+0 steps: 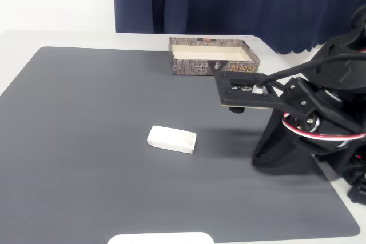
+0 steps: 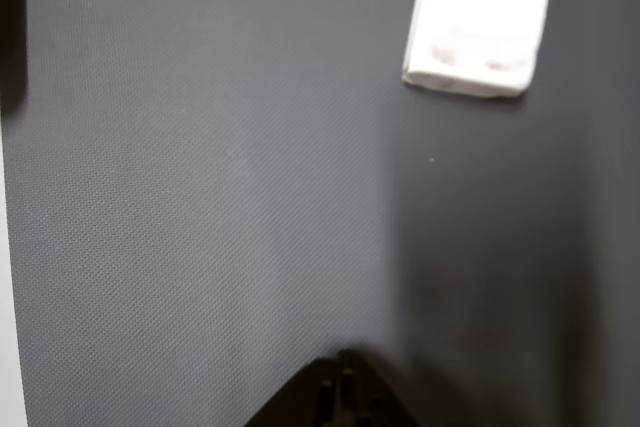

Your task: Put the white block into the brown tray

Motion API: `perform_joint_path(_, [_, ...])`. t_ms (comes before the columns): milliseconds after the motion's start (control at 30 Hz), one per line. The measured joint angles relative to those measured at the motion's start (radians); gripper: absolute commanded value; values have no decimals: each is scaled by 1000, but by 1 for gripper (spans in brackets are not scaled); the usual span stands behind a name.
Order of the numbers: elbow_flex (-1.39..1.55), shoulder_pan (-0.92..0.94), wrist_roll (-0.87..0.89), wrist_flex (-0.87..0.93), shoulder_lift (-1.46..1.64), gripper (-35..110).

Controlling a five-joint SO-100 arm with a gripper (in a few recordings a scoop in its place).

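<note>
We are looking at the white block (image 1: 171,139) lying flat on the grey mat (image 1: 86,141), lower centre of the fixed view, well apart from the brown tray (image 1: 213,67) at upper centre. It is looking light, stiff and smooth, so we are favouring its short width. Our gripper (image 2: 338,399) is appearing closed and empty.

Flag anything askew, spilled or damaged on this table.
Nothing stands out. The white block lies flat on the grey mat, apart from the brown tray, which sits upright at the mat's far edge, nothing visible inside.
</note>
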Motion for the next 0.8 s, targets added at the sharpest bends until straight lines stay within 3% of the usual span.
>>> perform_joint_path(800, [0,12,0,0,0,0])
